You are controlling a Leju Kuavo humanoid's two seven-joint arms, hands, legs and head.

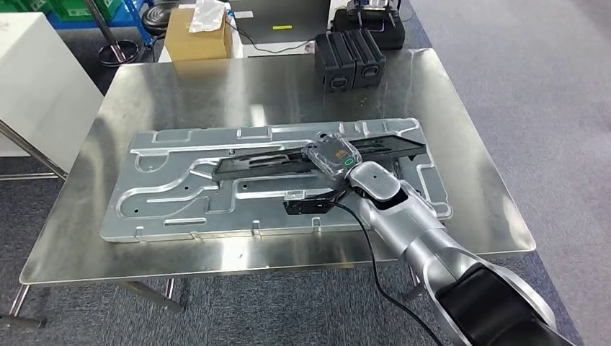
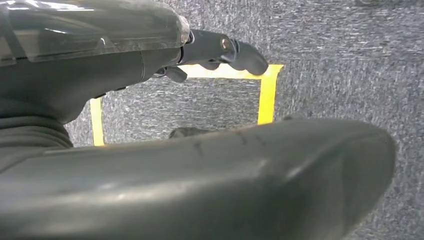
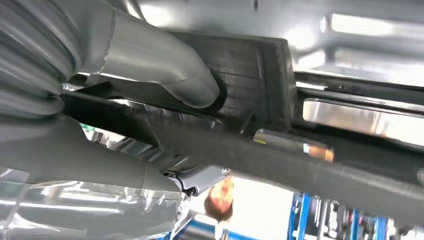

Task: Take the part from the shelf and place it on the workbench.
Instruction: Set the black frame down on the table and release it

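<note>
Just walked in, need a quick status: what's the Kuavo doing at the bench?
The right hand grips a long black plastic part that lies across the stamped metal panel on the steel workbench. In the right wrist view the thumb presses on the part's ribbed face. The left hand hangs over the carpet, holding nothing.

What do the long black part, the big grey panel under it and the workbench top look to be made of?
Long black part: probably moulded plastic, matte, with ribbed texture visible in the right wrist view, held by the right hand.
Grey panel: likely stamped or cast metal, dull silver, with raised channels and holes.
Workbench top: seemingly stainless steel sheet, brushed and reflective, mirroring overhead lights.
</note>
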